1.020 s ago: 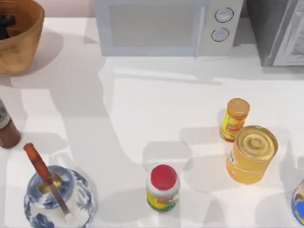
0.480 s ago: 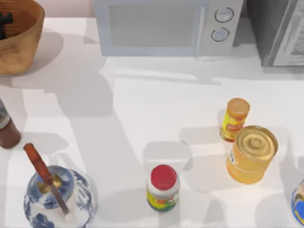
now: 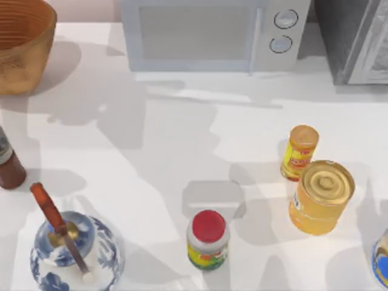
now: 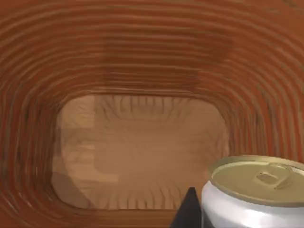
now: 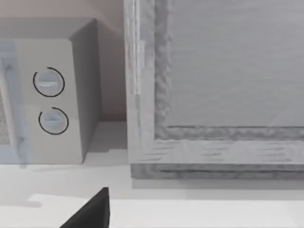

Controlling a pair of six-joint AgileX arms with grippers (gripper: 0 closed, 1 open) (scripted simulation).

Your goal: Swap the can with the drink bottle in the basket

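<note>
lifted clear of the basket (image 3: 24, 54) at far left, the left gripper (image 4: 197, 213) is seen clenched on a silvery, gold-topped drink (image 4: 251, 197), so removal appears done.

Little of the AgileX pair can be seen from here. By the left wrist camera a slim, matt black finger tip (image 4: 190, 211) rises to a blunt point, plain, with no screws or markings. By the right wrist camera a flat, matt black wedge of finger (image 5: 92, 213) shows, straight-edged and equally unmarked.
</note>
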